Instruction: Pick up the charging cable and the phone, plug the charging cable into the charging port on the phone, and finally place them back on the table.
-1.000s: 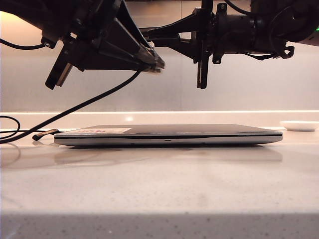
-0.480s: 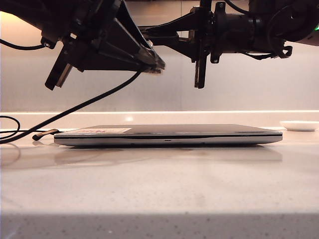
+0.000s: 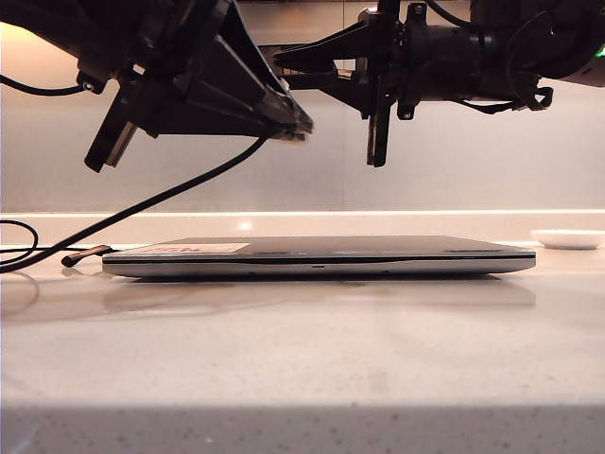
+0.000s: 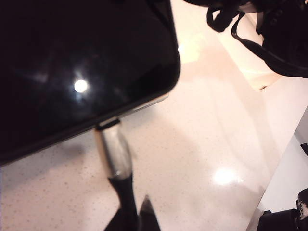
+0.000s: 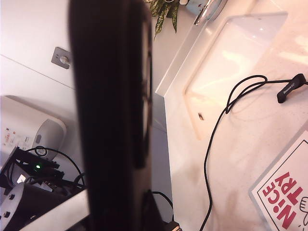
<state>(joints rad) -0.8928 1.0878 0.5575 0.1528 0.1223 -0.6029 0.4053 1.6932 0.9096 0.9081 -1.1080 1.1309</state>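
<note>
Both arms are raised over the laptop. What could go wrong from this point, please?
1. The left end effector holds the charging cable with its plug at the phone's edge; sideways drift against the right end effector, which grips the phone, might bend the plug.
2. Both hang above the laptop; a slipped phone would hit it.
3. The cable's slack trails to the table and may snag.

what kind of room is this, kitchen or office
Likely a kitchen: a glossy speckled countertop with a built-in sink, a plant behind it, and a closed laptop lying on top.
</note>
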